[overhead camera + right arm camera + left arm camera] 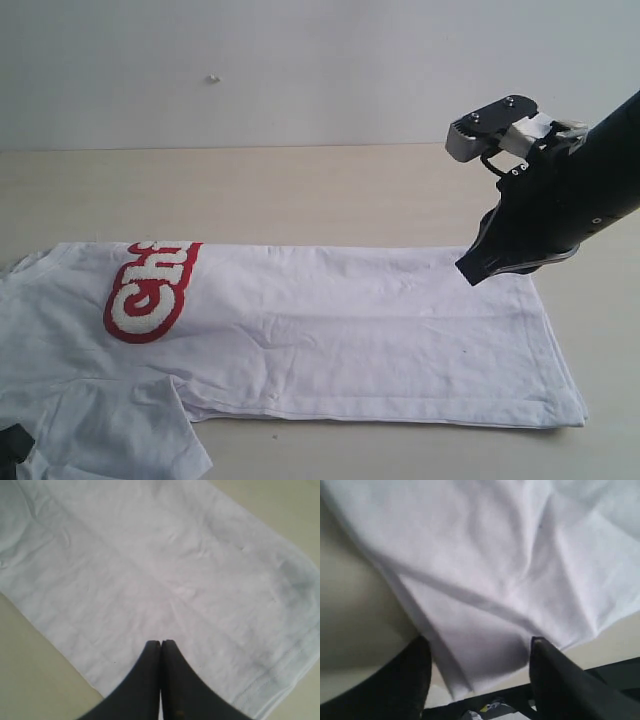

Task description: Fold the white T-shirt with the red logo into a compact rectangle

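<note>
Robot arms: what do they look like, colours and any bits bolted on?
The right arm is glossy black, carrying a grey metal bracket with two screw heads and a small white part. The right gripper has two plain black fingers tapering to narrow tips. The left gripper is black too, its tips blunter. No lettering shows.

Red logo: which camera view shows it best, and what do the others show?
The exterior view: the red logo lies partly visible at the left of the white T-shirt. Both wrist views show only plain white cloth, no logo.
</note>
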`<state>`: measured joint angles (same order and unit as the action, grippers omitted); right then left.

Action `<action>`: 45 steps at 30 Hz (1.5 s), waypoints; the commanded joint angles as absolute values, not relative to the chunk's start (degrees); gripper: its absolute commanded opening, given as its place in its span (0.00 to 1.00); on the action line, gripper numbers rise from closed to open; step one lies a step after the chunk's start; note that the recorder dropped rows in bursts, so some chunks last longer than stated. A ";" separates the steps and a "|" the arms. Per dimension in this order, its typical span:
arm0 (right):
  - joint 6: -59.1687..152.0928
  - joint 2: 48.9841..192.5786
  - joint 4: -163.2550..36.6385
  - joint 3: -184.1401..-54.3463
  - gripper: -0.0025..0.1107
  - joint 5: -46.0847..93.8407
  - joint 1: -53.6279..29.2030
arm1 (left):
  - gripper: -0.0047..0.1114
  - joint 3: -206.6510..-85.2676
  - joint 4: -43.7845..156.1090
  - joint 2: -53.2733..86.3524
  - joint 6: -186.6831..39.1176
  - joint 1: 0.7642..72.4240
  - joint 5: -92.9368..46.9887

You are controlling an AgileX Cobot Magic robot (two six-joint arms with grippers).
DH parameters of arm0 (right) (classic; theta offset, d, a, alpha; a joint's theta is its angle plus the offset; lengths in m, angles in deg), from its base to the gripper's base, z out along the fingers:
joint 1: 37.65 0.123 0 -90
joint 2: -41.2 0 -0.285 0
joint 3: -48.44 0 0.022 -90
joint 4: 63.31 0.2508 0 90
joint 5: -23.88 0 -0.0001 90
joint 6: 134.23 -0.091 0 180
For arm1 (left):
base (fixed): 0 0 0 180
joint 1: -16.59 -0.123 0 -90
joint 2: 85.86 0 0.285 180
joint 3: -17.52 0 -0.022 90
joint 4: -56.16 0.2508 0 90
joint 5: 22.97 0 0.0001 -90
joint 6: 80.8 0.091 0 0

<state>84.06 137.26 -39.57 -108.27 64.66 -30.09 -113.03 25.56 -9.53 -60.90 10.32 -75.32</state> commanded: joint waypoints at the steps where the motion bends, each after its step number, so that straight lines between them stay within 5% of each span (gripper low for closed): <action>1: 84.70 136.81 -39.54 -108.54 0.02 64.06 -30.30 | 0.35 -112.82 20.23 -11.51 -54.75 10.36 -73.43; 4: 84.70 136.81 -39.54 -108.54 0.02 64.06 -30.30 | 0.07 -112.82 19.13 -11.89 -52.95 10.36 -73.43; 5: 84.70 136.81 -39.54 -108.54 0.02 64.06 -30.30 | 0.05 -112.82 19.13 -11.89 -51.75 10.36 -73.72; 17: 84.70 136.81 -39.67 -108.54 0.02 64.18 -30.30 | 0.04 -117.23 5.24 -11.89 -38.78 10.36 -92.94; 25: 84.70 136.81 -39.72 -108.54 0.02 64.37 -30.30 | 0.04 -121.28 -6.42 -12.25 -36.18 10.25 -92.81; 42: 84.70 136.81 -39.72 -108.54 0.02 63.86 -30.30 | 0.04 -126.74 -25.29 -12.37 -28.73 10.25 -68.34; 45: 84.70 136.81 -39.72 -108.54 0.02 63.59 -30.30 | 0.13 -126.74 -29.03 -12.37 -23.66 10.25 -67.04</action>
